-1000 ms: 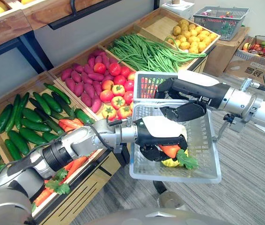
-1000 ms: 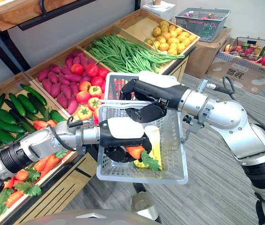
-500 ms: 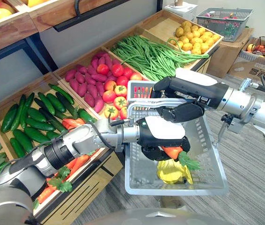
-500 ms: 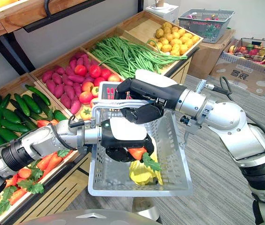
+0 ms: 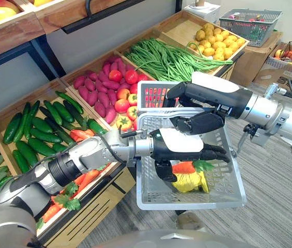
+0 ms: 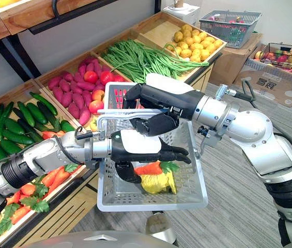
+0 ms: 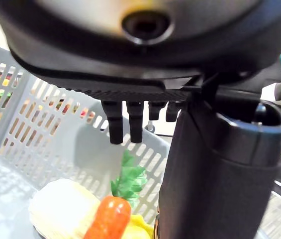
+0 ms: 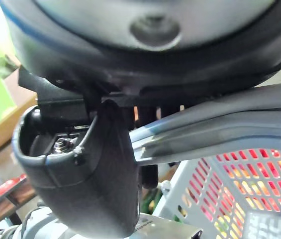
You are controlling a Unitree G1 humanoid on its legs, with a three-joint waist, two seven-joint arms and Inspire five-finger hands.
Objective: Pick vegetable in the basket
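A grey plastic basket (image 5: 189, 200) is being held up beside a wooden produce stand (image 5: 96, 199). Its handle (image 5: 153, 112) is being clasped by the right hand (image 5: 202, 98), with the fingers wrapped over the bar and the thumb curled beneath it; in the right wrist view the bar (image 8: 215, 127) is being pinched between thumb and fingers.

The left hand (image 5: 179, 146) is being held inside the basket, its fingers (image 5: 215, 152) being stretched out straight, with nothing being gripped. In the left wrist view the fingertips (image 7: 115, 127) are being shown apart from the produce below.

1 carrot (image 5: 183, 167), orange with a green leafy top, is being supported inside the basket by a yellow vegetable (image 5: 189, 182), just under the open left hand.

On the stand, cucumbers (image 5: 37, 129), tomatoes (image 5: 127, 98), green beans (image 5: 171, 59) and round yellow produce (image 5: 215, 44) are being displayed in separate bins, and more carrots (image 5: 81, 181) are being shown near the left arm. A 2nd grey basket (image 5: 249, 23) is being shown well behind.
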